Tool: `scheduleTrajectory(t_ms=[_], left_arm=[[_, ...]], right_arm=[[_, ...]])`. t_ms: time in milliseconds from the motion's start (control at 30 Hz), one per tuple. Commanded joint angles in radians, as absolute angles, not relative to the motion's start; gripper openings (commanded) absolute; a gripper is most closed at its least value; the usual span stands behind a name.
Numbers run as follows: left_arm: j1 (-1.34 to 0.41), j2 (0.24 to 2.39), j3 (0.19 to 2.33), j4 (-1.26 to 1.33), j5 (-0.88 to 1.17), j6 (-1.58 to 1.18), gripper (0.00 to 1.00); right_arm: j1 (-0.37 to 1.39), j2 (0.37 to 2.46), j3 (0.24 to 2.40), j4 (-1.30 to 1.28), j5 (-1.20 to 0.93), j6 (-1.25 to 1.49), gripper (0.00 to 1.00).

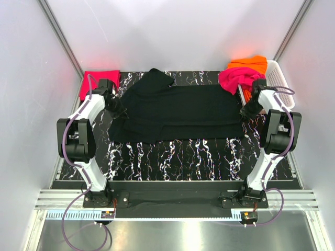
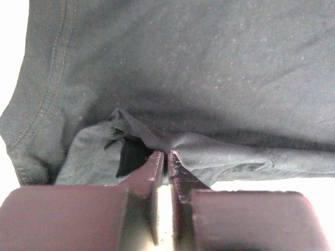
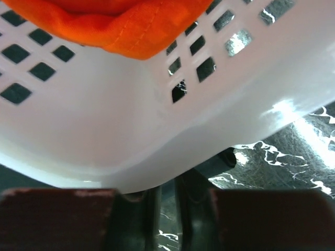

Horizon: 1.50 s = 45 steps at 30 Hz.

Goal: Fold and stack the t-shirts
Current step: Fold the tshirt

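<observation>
The large black t-shirt [image 1: 178,112] lies spread across the middle of the marbled table, its near part folded over. My left gripper [image 1: 116,107] sits at its left edge and is shut on a bunched fold of the black cloth [image 2: 209,78], pinched at the tips [image 2: 166,152]. My right gripper [image 1: 245,112] sits at the shirt's right edge. Its jaws [image 3: 167,184] stand close together, tips partly hidden under the basket wall, with a dark fold of cloth [image 3: 222,161] at them. A folded red-pink shirt [image 1: 99,81] lies back left.
A white lattice basket [image 1: 280,78] stands at the back right, close above my right gripper, and fills the right wrist view [image 3: 104,120]. It holds the orange shirt [image 1: 249,63], also in the right wrist view [image 3: 120,26]. The magenta shirt [image 1: 236,78] hangs over its left rim.
</observation>
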<state>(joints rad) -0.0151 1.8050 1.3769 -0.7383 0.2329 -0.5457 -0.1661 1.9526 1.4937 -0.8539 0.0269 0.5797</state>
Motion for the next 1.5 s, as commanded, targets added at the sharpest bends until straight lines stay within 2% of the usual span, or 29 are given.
scheduleTrajectory(t_ms=[0,67,100,200,433,667,733,767,833,867,933,967,1067,1100,1233,1467], left_arm=[[-0.003,1.804,1.431,-0.706,0.235,-0.520,0.20],[-0.005,1.798,1.434,-0.704,0.227,-0.511,0.29],[-0.005,1.795,1.442,-0.704,0.224,-0.506,0.37],[-0.005,1.763,1.450,-0.701,0.204,-0.492,0.49],[-0.005,1.642,1.367,-0.687,0.230,-0.463,0.50],[-0.003,1.545,1.194,-0.664,0.327,-0.449,0.48],[-0.003,1.519,1.141,-0.637,0.379,-0.452,0.49],[-0.003,1.514,1.105,-0.623,0.396,-0.456,0.50],[-0.003,1.537,1.083,-0.594,0.465,-0.460,0.48],[-0.005,1.551,1.072,-0.589,0.483,-0.466,0.44],[-0.003,1.575,1.062,-0.588,0.489,-0.483,0.43],[-0.005,1.577,1.058,-0.588,0.482,-0.485,0.43],[-0.005,1.568,1.061,-0.586,0.434,-0.483,0.53],[-0.005,1.568,1.065,-0.586,0.417,-0.474,0.55],[-0.002,1.618,1.095,-0.595,0.407,-0.457,0.56],[0.051,1.689,1.141,-0.606,0.382,-0.434,0.52]], right_arm=[[-0.166,1.991,1.539,-0.776,0.054,0.558,0.29],[-0.166,1.985,1.558,-0.788,0.052,0.537,0.43],[-0.164,1.979,1.569,-0.796,0.054,0.526,0.52],[-0.160,1.928,1.597,-0.813,0.063,0.499,0.63],[-0.088,1.832,1.565,-0.825,0.002,0.508,0.71],[-0.006,1.825,1.488,-0.807,-0.101,0.474,0.69],[0.026,1.830,1.445,-0.781,-0.138,0.476,0.61],[0.031,1.833,1.434,-0.778,-0.155,0.480,0.51],[0.035,1.841,1.414,-0.761,-0.175,0.476,0.40],[0.043,1.850,1.413,-0.759,-0.210,0.474,0.38],[0.055,1.873,1.417,-0.738,-0.291,0.466,0.37],[0.069,1.882,1.419,-0.724,-0.366,0.466,0.38],[0.161,1.901,1.425,-0.654,-0.478,0.494,0.56],[0.217,1.910,1.427,-0.603,-0.500,0.509,0.66],[0.356,1.968,1.469,-0.509,-0.580,0.584,0.75],[0.451,2.120,1.554,-0.391,-0.632,0.713,0.72]])
